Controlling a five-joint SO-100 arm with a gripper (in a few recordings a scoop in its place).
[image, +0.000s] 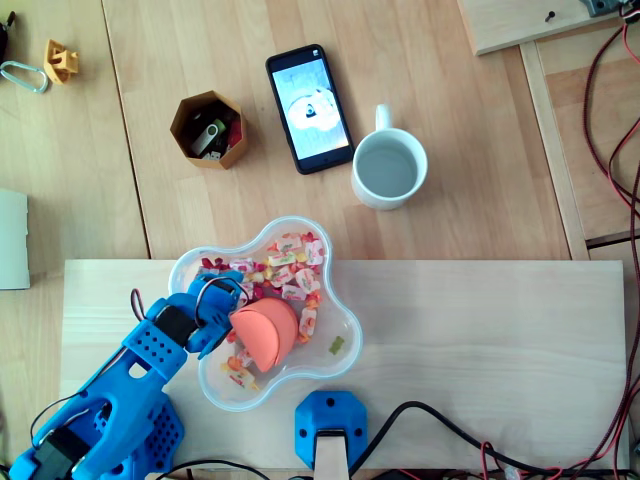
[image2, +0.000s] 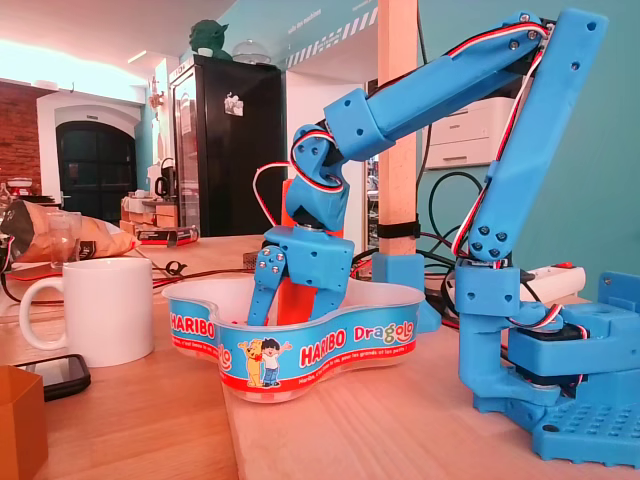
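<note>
Sweets (image: 285, 262) lie in the clear lobed bowl (image: 346, 322) at 7 o'clock of the overhead view, on the pale board (image: 480, 350). They are thickest toward the bowl's 12 o'clock and thin at 6. Tool (image: 236, 334) leans in over the rim at 8 o'clock, with an orange scoop piece (image: 266, 335) mid-bowl, hard against the blue finger. We can't tell whether that piece is gripped or is the tool's own jaw, nor how wide the tool stands open. Mug (image: 388, 168) is at 1 o'clock of the bowl and phone (image: 309, 108) at 12, both apart from it on the worktop (image: 470, 130).

Fixed view: tool (image2: 282, 296) points nearly straight down inside the bowl (image2: 330, 352), orange scoop piece (image2: 298, 298) just beside the blue finger. The printed wall hides the tips, so we can't read depth. Mug (image2: 105, 310) is at 9 o'clock of the bowl, near it.

Our take: the bowl looks light and unfixed, so we'd keep side load off the rim. We'd sweep shallow and slow toward 12 o'clock, where the pile is, and hold the wrist level on any lift. Mind the wrist cable (image: 205, 285) by the 10 o'clock rim.
</note>
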